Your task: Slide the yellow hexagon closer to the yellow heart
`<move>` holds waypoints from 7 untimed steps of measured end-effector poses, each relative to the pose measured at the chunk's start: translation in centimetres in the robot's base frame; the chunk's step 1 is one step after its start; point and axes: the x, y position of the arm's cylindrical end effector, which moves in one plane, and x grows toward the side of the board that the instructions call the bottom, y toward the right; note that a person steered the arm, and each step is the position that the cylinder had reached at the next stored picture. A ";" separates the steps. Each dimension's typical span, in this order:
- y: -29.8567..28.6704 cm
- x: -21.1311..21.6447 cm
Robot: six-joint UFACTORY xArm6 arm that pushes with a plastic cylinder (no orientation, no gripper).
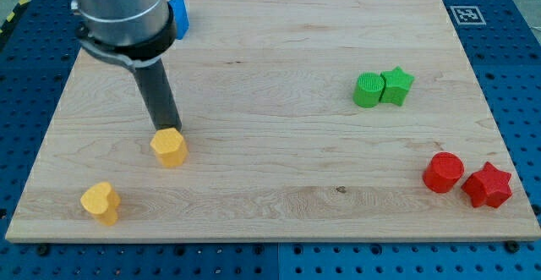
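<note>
Yellow plastic heart block [101,202] sits at the view's bottom-left of the wooden worktop [279,102]. Yellow plastic hexagon block [169,147] lies up-right of the heart, near but apart. My tip [166,129] touches the hexagon's upper edge, on the side away from the heart. No grasping end effector: bare rod, pushes only. Hexagon looks light, rigid, likely slides easily; push its far face centrally or it rotates off-line.
</note>
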 end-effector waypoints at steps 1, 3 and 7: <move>2.8 0.1; 5.0 2.4; 3.9 1.8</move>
